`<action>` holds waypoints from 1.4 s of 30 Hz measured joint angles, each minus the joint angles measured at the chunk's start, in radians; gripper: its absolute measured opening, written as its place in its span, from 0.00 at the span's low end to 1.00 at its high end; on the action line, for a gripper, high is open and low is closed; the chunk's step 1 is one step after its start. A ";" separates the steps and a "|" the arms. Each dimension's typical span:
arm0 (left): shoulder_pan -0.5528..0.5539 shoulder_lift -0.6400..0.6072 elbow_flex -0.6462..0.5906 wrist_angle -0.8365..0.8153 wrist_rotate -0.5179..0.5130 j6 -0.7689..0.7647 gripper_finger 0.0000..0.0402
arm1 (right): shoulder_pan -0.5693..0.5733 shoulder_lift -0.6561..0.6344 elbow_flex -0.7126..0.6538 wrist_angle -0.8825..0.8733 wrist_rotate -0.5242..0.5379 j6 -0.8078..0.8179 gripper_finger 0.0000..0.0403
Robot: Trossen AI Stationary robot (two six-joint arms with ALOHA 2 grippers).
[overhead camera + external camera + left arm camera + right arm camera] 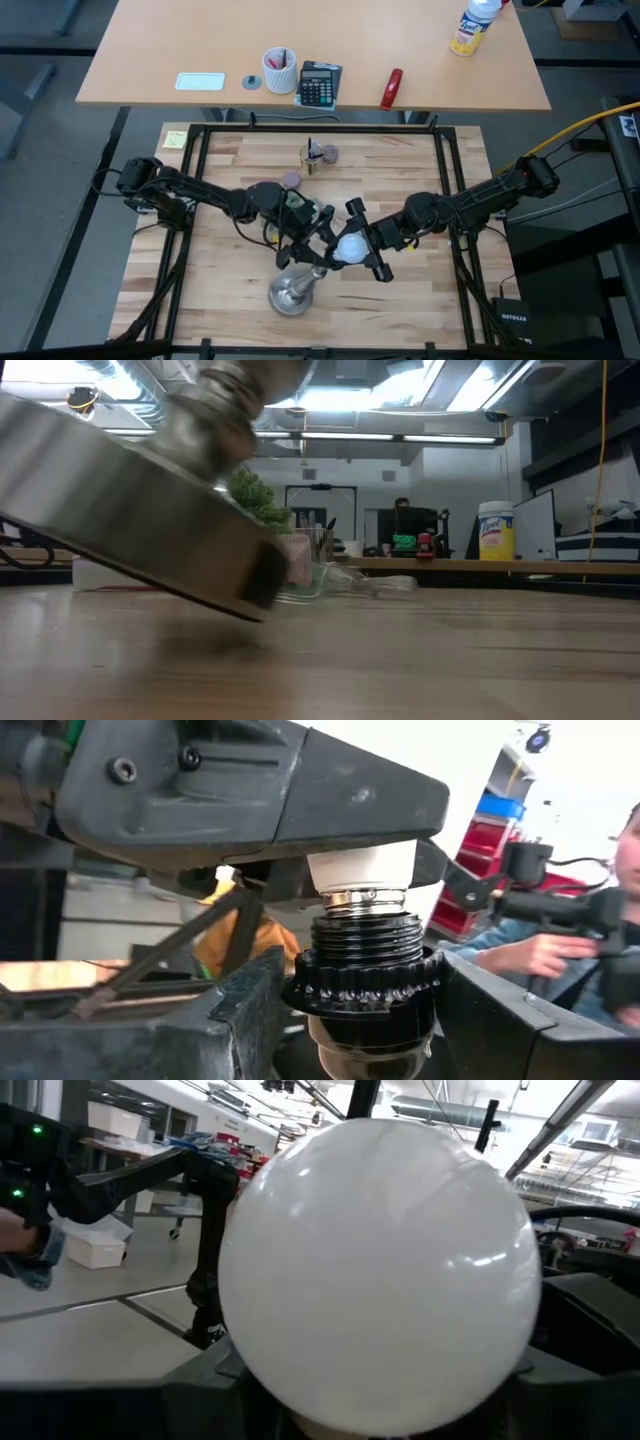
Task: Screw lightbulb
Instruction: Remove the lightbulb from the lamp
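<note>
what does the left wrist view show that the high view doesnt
Only the left wrist view: the lightbulb's silvery threads meeting the stand's black ribbed socket, gripped between the left gripper's fingers; a person in the room behind.

Only the high view: both arms whole, the stand's round silver base tilted above the table, the right gripper around the bulb, a calculator beyond.

Both: bulb and stand at the centre.

Over the wooden slatted table [220,270], the right gripper [362,243] was closed around the frosted white globe lightbulb [350,248]. The left gripper [308,237] gripped the tilted silver round-based stand [292,291].
</note>
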 joint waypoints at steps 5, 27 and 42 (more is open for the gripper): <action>0.015 0.000 0.000 0.004 0.045 -0.031 0.53 | 0.000 0.000 0.000 -0.004 -0.015 -0.031 0.50; -0.003 -0.002 -0.002 0.010 -0.200 0.389 0.61 | 0.004 -0.003 0.000 0.001 0.182 -0.041 0.59; -0.026 -0.003 0.000 -0.059 -0.269 0.608 0.61 | 0.002 -0.004 0.000 -0.025 0.148 -0.036 0.52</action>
